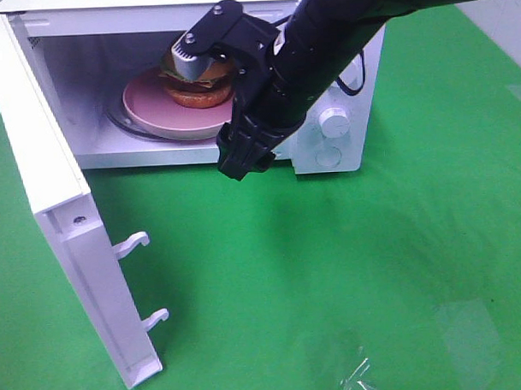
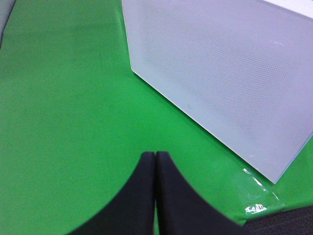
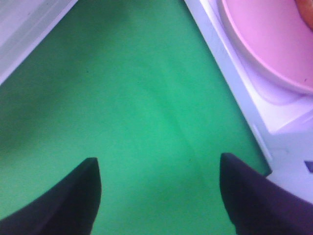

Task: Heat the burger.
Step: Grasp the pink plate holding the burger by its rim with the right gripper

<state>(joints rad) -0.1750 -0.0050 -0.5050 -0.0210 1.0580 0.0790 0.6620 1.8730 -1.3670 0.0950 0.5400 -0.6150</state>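
Note:
The burger [image 1: 197, 94] lies on a round pink plate [image 1: 159, 113] inside the open white microwave [image 1: 340, 154]. The right arm's wrist hides its top. My right gripper [image 1: 242, 166] hangs just outside the oven's front edge, below the plate. In the right wrist view it [image 3: 159, 164] stands open over green cloth with nothing between the fingers, beside the plate [image 3: 264, 39] and an orange sliver of burger [image 3: 308, 10]. My left gripper [image 2: 155, 155] is shut and empty, facing the outer face of the microwave door [image 2: 230, 73].
The microwave door [image 1: 56, 211] swings wide open to the left, its two latch hooks [image 1: 134, 244] sticking out. A round knob [image 1: 332, 121] sits on the control panel. Crumpled clear plastic [image 1: 361, 375] lies on the green cloth near the front edge.

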